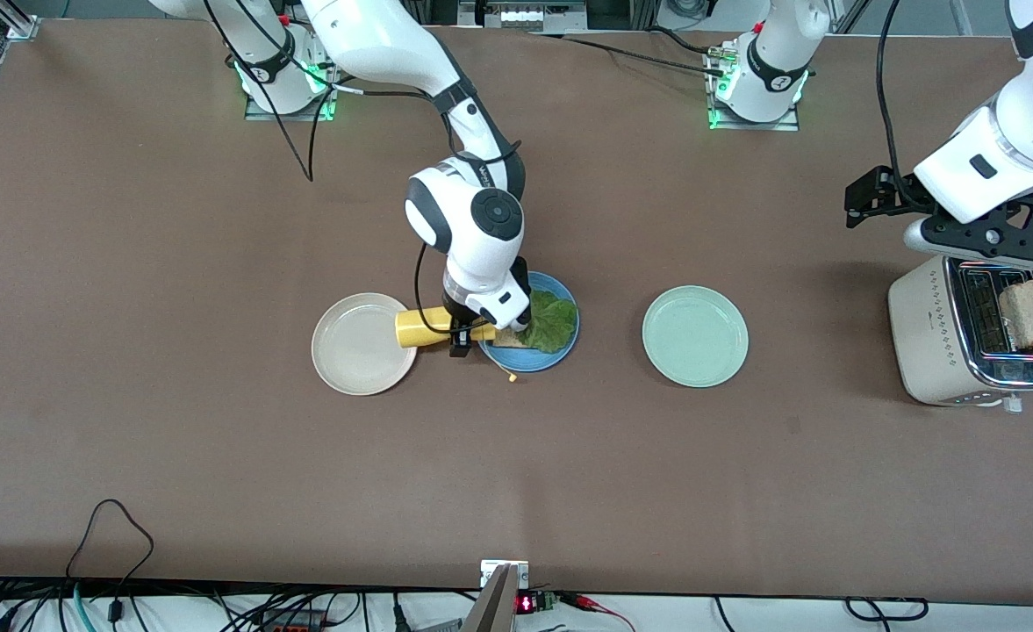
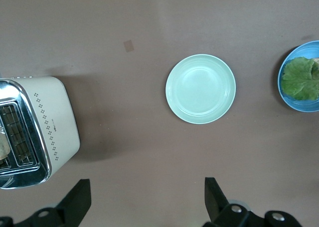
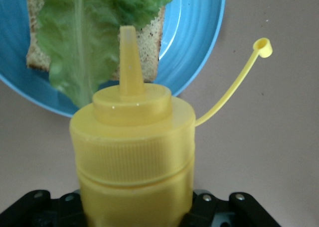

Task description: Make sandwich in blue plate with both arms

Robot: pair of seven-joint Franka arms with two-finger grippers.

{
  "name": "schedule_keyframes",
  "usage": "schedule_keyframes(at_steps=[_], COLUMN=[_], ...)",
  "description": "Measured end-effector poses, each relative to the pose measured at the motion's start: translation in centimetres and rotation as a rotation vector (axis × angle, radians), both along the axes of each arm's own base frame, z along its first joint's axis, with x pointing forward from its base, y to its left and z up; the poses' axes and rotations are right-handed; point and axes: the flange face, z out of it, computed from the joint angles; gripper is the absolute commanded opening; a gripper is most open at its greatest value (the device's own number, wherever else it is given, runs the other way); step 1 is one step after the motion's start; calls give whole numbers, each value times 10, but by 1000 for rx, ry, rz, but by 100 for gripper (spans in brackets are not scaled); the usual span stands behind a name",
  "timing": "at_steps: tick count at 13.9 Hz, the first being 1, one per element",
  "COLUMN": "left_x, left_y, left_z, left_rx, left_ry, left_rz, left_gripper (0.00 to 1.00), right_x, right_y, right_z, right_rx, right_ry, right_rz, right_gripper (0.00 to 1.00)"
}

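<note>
The blue plate (image 1: 516,362) (image 3: 194,33) holds one bread slice (image 1: 509,338) (image 3: 149,43) with a green lettuce leaf (image 1: 551,320) (image 3: 84,33) on top. My right gripper (image 1: 461,341) (image 3: 134,207) is shut on a yellow squeeze bottle (image 1: 424,326) (image 3: 132,152). The bottle lies sideways over the gap between the beige plate and the blue plate, its nozzle pointing at the bread, and its cap (image 3: 262,47) hangs open on a tether. My left gripper (image 1: 986,250) (image 2: 148,197) hangs open and empty over the toaster (image 1: 928,333) (image 2: 50,127), where a second bread slice (image 1: 1032,313) stands in a slot.
A beige plate (image 1: 354,351) sits beside the blue plate toward the right arm's end. A pale green plate (image 1: 694,336) (image 2: 200,88) lies between the blue plate and the toaster. Cables run along the table edge nearest the front camera.
</note>
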Motion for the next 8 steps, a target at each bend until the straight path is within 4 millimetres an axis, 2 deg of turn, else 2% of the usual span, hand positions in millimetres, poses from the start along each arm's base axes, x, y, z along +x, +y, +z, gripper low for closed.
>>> schedule_keyframes(at_steps=[4,8], left_x=[2,3], left_y=[12,14], left_z=[-2,-6], left_rx=[1,2], left_ry=[4,18], left_rz=[20,25], left_gripper=[100,100], right_x=[-12,-19], right_y=[15,20], right_z=[-27,-30], right_rx=[-56,-116], right_ry=[-39,-49], right_rz=[-21,7], right_gripper=[0,0])
